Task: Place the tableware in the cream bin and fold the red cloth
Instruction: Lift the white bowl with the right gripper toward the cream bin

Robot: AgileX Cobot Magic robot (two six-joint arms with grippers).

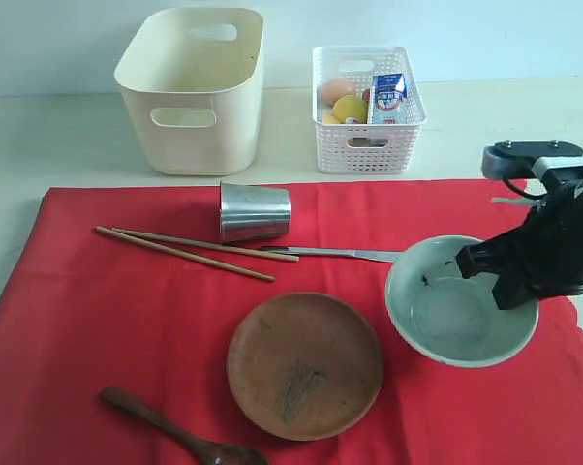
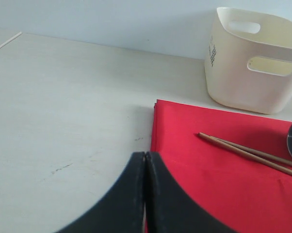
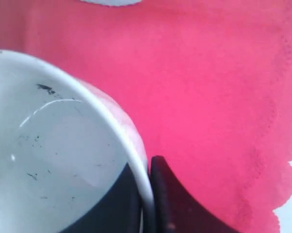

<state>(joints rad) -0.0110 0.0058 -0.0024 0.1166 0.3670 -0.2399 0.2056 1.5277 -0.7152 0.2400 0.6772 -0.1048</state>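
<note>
Bowl-clearing looks under way: the right end effector (image 3: 149, 194), pinched onto the rim of the pale bowl (image 1: 461, 315) at 4 o'clock on the red cloth (image 1: 98, 320), must next lift it toward the cream bin (image 1: 199, 150) at 11 o'clock, while the left end effector (image 2: 145, 158) is closed and empty.

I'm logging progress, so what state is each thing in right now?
Bin: upright, no tableware visible inside.
Tumbler: on its side.
Chopsticks: flat on cloth.
Knife: flat on cloth.
Plate: upright, bare.
Spoon: flat on cloth.
Bowl: upright, rim gripped.
Cloth: spread out.
Basket: upright, partly filled.
Right gripper: shut on bowl.
Left gripper: shut, holding nothing.
</note>
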